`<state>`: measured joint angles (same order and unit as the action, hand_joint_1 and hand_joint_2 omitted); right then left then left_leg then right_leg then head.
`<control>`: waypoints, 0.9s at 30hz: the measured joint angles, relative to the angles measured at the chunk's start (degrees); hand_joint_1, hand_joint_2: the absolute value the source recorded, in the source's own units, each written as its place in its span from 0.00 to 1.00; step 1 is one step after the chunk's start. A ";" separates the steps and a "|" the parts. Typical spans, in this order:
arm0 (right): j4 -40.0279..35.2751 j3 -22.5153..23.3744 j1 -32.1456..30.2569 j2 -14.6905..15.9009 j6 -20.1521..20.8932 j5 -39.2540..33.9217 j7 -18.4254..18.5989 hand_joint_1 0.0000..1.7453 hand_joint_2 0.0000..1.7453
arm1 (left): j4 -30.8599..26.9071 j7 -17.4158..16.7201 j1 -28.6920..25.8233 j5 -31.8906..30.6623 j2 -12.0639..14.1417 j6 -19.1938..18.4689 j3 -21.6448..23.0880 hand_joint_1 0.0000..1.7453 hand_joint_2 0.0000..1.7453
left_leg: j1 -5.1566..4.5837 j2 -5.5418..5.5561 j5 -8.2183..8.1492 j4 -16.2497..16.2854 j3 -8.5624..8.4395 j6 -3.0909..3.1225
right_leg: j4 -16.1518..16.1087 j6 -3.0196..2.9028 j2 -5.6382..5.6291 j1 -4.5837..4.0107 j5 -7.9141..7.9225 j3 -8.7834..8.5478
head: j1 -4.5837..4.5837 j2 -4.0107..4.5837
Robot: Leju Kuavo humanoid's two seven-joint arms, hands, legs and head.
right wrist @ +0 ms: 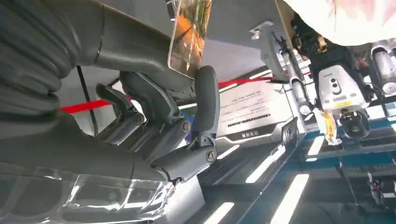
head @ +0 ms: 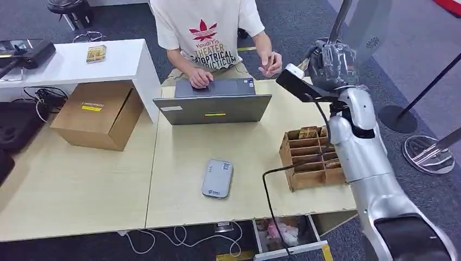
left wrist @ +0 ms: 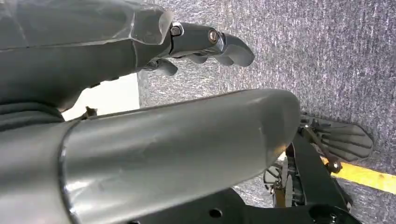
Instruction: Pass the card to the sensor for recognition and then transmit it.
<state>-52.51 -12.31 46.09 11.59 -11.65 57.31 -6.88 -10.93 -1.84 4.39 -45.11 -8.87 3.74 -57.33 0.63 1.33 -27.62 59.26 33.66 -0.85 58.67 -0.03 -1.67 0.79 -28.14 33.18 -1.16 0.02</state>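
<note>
Red lettering is seen on the white T-shirt [head: 204,24] of the person seated behind the laptop [head: 215,106]: "THEATER" can be read beneath a red leaf emblem, the lines above and below it being less clear. Yellow labels are carried by the laptop lid and the cardboard box [head: 98,114], their print too small to be read.

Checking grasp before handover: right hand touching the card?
Touching. The right wrist view shows the card pinched between the right hand's thick thumb and a dark finger, with no gap on either face.
</note>
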 joint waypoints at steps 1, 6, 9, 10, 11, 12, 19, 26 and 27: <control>1.13 0.07 0.64 -0.38 -0.18 -0.07 -0.02 1.00 1.00 | 0.00 -0.07 0.00 -0.07 0.00 0.00 0.00 0.00 0.00 | 0.00 0.01 0.00 0.00 0.00 0.00 | 0.00 0.00 0.00 0.00 0.00 0.00 | -0.02 0.00; 7.40 0.31 4.13 -2.32 -1.03 -0.22 -0.28 1.00 1.00 | 0.00 -0.44 0.00 -0.42 0.02 0.07 0.00 0.00 0.00 | 0.00 0.00 0.00 0.00 0.00 0.00 | 0.00 0.00 0.00 0.00 0.00 0.00 | -0.02 0.00; 10.92 0.48 6.00 -3.22 -1.49 -0.24 0.20 1.00 1.00 | 0.00 -0.46 0.01 -0.74 0.02 0.00 0.00 0.00 0.00 | 0.00 0.01 0.00 0.00 0.00 0.00 | 0.00 0.00 0.00 0.00 0.00 0.01 | -0.02 0.00; 11.89 0.57 6.44 -3.41 -1.81 -0.18 0.30 1.00 1.00 | 0.00 -0.46 0.00 -0.81 0.02 -0.02 0.00 0.00 0.00 | 0.00 0.01 0.00 0.00 0.00 0.00 | 0.00 0.00 0.01 0.00 0.00 0.00 | -0.02 0.00; 12.89 0.72 6.84 -3.63 -2.30 -0.09 0.33 1.00 1.00 | 0.00 -0.46 0.00 -0.85 0.02 -0.07 0.00 0.00 0.00 | 0.00 0.01 0.00 0.00 0.00 0.00 | 0.00 0.00 0.01 0.00 0.00 0.00 | 0.00 0.00; 13.97 0.94 7.24 -3.82 -2.84 -0.09 0.31 1.00 1.00 | 0.00 -0.46 0.01 -0.94 0.02 -0.11 0.00 0.00 0.00 | 0.00 0.01 0.00 0.00 0.00 0.00 | 0.00 0.00 0.01 0.00 0.00 0.00 | -0.02 0.00; 18.83 1.88 8.96 -4.57 -4.13 0.59 0.17 1.00 1.00 | 0.00 -0.48 0.01 -1.16 0.02 0.00 0.00 0.00 0.00 | 0.00 0.01 0.00 0.01 0.00 0.00 | 0.00 0.00 0.01 0.00 0.01 0.00 | 0.00 0.00; 20.45 2.52 9.30 -5.16 -4.13 1.07 0.09 1.00 1.00 | 0.00 -0.70 0.01 -1.16 0.02 0.35 0.00 0.00 0.00 | 0.00 0.01 0.00 0.01 0.00 0.00 | 0.00 0.00 0.01 0.00 0.00 0.01 | -0.02 0.00; 20.49 2.54 9.31 -5.18 -4.13 1.09 0.09 1.00 1.00 | 0.00 -0.70 0.01 -1.16 0.02 0.37 0.00 0.00 0.00 | 0.00 0.01 0.00 0.01 0.00 0.00 | 0.00 0.00 0.01 0.00 0.00 0.00 | -0.02 0.00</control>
<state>-32.02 -9.77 55.40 6.40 -15.78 58.40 -6.80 -10.93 -2.54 4.40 -46.27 -8.85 4.11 -57.33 0.63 1.34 -27.62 59.27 33.66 -0.85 58.67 -0.03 -1.66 0.79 -28.14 33.19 -1.18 0.02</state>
